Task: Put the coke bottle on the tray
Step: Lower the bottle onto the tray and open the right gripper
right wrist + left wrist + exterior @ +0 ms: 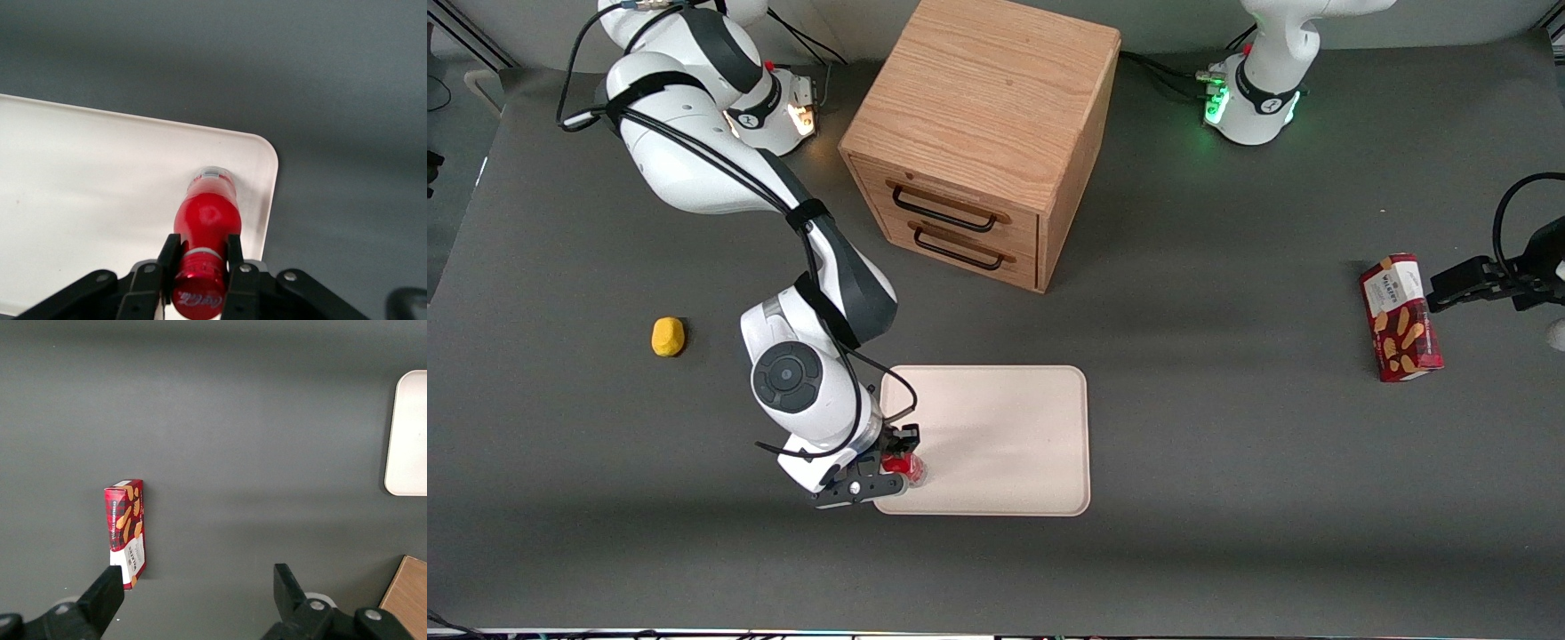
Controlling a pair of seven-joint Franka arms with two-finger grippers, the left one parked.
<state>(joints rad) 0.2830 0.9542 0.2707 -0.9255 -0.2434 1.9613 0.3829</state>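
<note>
The tiny red coke bottle (207,217) stands upright, its neck pinched between the gripper (198,261) fingers (168,257) (closed on it), over a corner of the flat cream-white tray (1005,427)

A dark grey bench (1227,498) carries a wooden two-drawer cabinet (983,133) (black handles), under soft banded light.

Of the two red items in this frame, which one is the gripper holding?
The coke bottle, held by its neck in the gripper over the tray corner; the red snack box lies untouched toward the parked arm's end.
</note>
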